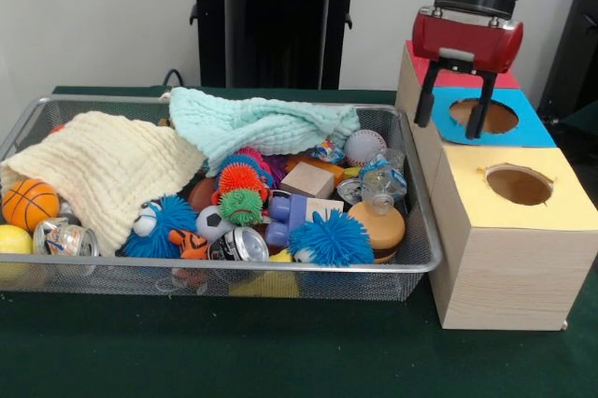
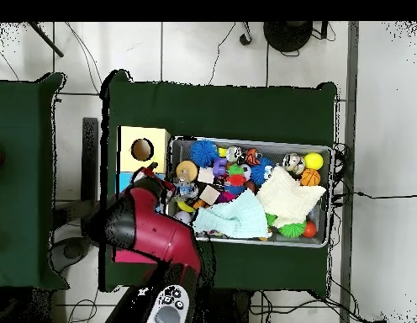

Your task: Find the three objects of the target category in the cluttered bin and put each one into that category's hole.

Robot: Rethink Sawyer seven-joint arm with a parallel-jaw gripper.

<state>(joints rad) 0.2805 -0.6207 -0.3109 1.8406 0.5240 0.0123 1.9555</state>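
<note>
I see the bin (image 1: pixel 411 262) covering about a third of the green table (image 1: pixel 280 361), with the wooden box (image 1: pixel 505 267) touching its right end in the front view. Two cloths lie over the clutter: a cream one (image 1: pixel 103 169) at the bin's left and a mint one (image 1: pixel 257 122) along its back. My gripper (image 1: pixel 455 118) hangs above the box's blue hole (image 1: pixel 491 116), fingers apart and holding nothing. The yellow hole (image 1: pixel 519 185) sits nearer the camera.

Inside the bin, the one bottle (image 1: pixel 381 178) I can pick out lies near the right wall, just beside a baseball (image 1: pixel 364 146) and resting over a tan rounded toy (image 1: pixel 378 225). It has a blue label. Any others may be under the cloths; I cannot tell.

I judge the bottle light and thin-walled, so it will cave under a hard squeeze and may slip. I would close across its middle, gently. A can (image 1: pixel 238 245) and a blue spiky ball (image 1: pixel 332 239) sit towards the bin's front.
</note>
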